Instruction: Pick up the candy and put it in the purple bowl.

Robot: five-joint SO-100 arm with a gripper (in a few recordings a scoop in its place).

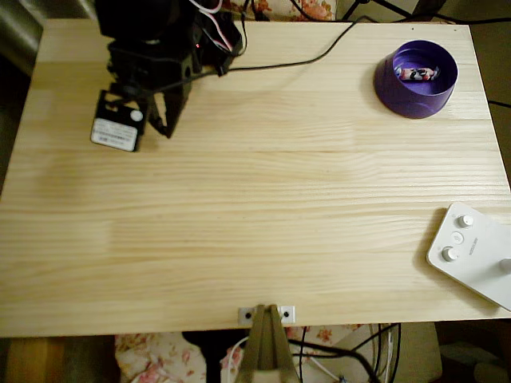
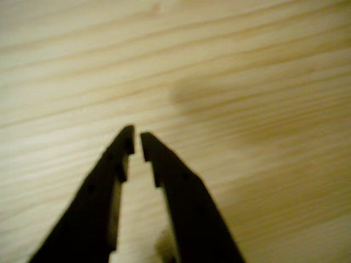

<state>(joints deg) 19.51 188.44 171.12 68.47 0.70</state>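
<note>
Candy (image 1: 419, 73) inside purple bowl (image 1: 397, 89), well apart from gripper (image 2: 137, 141); jaws nearly closed, empty

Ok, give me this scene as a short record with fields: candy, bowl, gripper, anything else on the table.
candy: lying inside the purple bowl, on its bottom
purple bowl: upright, far right corner of the table in the overhead view
gripper: empty, fingers nearly together with a narrow gap, over bare wood at the far left, away from the bowl
table: light wooden top
other: white device with knobs at the right edge
task state: candy looks placed
</note>
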